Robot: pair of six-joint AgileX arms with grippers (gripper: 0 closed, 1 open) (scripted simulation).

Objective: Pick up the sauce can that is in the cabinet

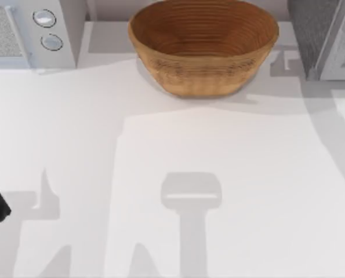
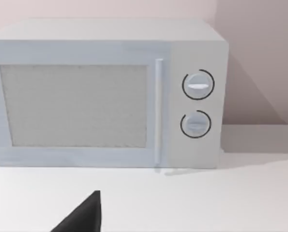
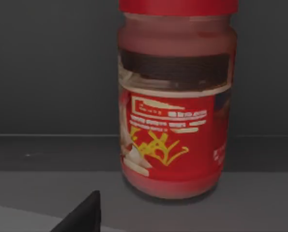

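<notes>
Inside the dark cabinet [image 3: 47, 72], sauce can [image 3: 175, 121] stands upright, label unreadable; pincer state unclear.

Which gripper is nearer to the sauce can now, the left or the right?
The right. Its wrist view looks closely at the sauce can, upright inside the dark cabinet. The left arm is at the table's left edge, facing the microwave.

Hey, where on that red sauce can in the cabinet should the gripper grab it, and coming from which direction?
Probably around the labelled middle of the sauce can, coming in level from the cabinet's open front. It stands upright on the dark shelf, its straight round sides facing the right wrist camera.
</notes>
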